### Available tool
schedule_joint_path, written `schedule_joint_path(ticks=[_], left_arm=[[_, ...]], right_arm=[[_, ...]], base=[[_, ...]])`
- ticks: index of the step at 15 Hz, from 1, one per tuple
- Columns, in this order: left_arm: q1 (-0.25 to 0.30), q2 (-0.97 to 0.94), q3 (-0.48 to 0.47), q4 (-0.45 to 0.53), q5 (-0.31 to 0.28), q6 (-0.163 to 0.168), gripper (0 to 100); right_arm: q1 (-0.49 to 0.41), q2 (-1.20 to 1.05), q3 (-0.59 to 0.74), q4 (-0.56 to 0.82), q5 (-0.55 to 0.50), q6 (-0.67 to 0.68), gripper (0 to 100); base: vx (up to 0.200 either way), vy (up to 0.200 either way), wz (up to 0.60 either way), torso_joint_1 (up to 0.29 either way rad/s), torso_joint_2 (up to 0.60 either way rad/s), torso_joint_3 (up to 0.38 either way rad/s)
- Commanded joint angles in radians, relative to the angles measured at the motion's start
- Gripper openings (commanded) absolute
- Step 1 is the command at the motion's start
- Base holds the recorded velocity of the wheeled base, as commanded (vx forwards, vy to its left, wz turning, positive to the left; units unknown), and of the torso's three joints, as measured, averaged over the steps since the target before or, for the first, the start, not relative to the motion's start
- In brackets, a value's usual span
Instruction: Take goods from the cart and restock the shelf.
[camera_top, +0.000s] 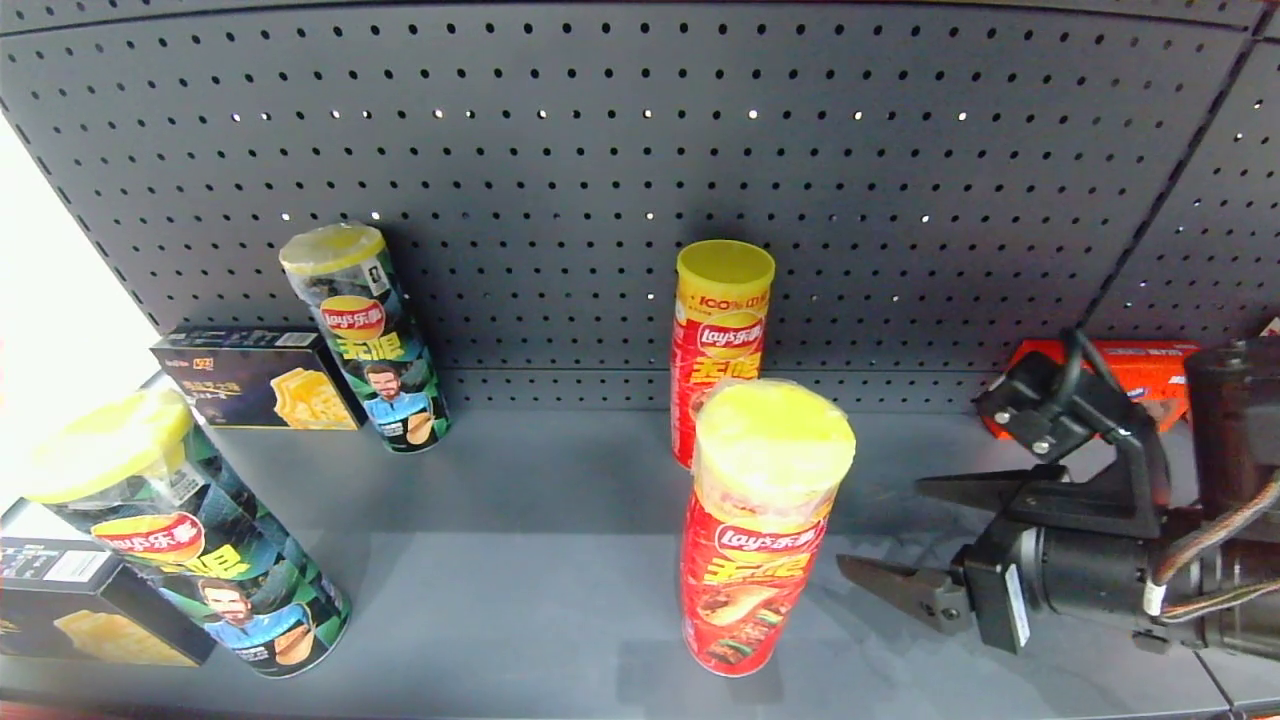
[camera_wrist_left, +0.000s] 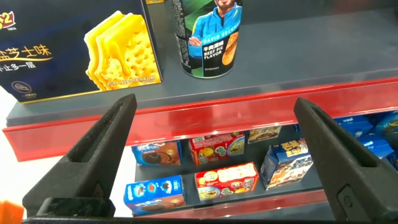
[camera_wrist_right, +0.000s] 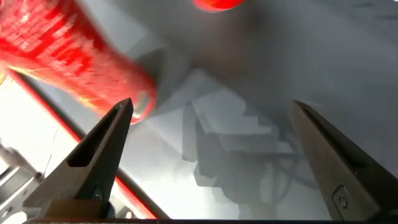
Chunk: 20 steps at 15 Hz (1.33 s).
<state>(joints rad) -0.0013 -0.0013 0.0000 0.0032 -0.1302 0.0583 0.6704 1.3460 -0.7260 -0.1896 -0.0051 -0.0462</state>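
While the right gripper hangs low over the shelf with its fingers spread wide and nothing held between them, the front red can is seen standing upright just beyond its fingertips. A narrow gap appears to be left between the nearer fingertip and the can. In the right wrist view the same can is seen close beside one finger of the released gripper.

A rear red can is set upright farther ahead of that gripper, directly behind the front one and against the perforated back panel. An orange box lies behind the gripper's wrist, at the back of the shelf.

Well apart from the right gripper, past both red cans, two green cans are stood: a rear green can and a front green can, each beside a dark cracker box.

The left gripper is likewise opened and empty, held just below the shelf's red front edge. Above and beyond its fingertips the front green can and a cracker box are seen; small snack boxes are seen on a lower shelf beneath it.
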Motion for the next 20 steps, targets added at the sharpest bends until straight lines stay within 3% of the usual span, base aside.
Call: schedule_joint_path(ticks=[1,6,9,11,15,16,17,18,20], left_arm=[[0.001,0.001,0.0,0.0,0.0,-0.002,100],[0.001,0.001,0.0,0.0,-0.002,0.003,100],[0.001,0.001,0.0,0.0,-0.003,0.003,100],[0.001,0.001,0.0,0.0,-0.003,0.005,100],[0.0,0.001,0.0,0.0,0.0,0.002,100],[0.0,0.001,0.0,0.0,-0.002,0.003,100],[0.0,0.001,0.0,0.0,-0.002,0.005,100],[0.001,0.001,0.0,0.0,-0.003,0.008,100],[0.0,0.001,0.0,0.0,-0.005,0.008,100]], right_arm=[[-0.083,-0.145,0.051,-0.001,-0.006,0.002,100],[-0.453,-0.645,0.392,0.002,-0.007,0.0,100],[-0.598,-0.872,0.499,0.009,0.002,-0.003,100],[-0.608,-0.967,0.522,0.015,0.005,-0.003,100],[-0.641,-1.193,0.565,0.167,-0.032,-0.003,100],[-0.667,-1.309,0.635,0.202,-0.038,0.006,100],[-0.673,-1.321,0.645,0.2,-0.038,0.006,100],[-0.686,-1.346,0.726,0.116,-0.053,0.023,100],[-0.686,-1.346,0.726,0.196,-0.029,0.046,100]], base=[[0.0,0.0,0.0,0.0,0.0,0.0],[0.0,0.0,0.0,0.0,0.0,0.0],[0.0,0.0,0.0,0.0,0.0,0.0],[0.0,0.0,0.0,0.0,0.0,0.0],[0.0,0.0,0.0,0.0,0.0,0.0],[0.0,0.0,0.0,0.0,0.0,0.0],[0.0,0.0,0.0,0.0,0.0,0.0],[0.0,0.0,0.0,0.0,0.0,0.0],[0.0,0.0,0.0,0.0,0.0,0.0]])
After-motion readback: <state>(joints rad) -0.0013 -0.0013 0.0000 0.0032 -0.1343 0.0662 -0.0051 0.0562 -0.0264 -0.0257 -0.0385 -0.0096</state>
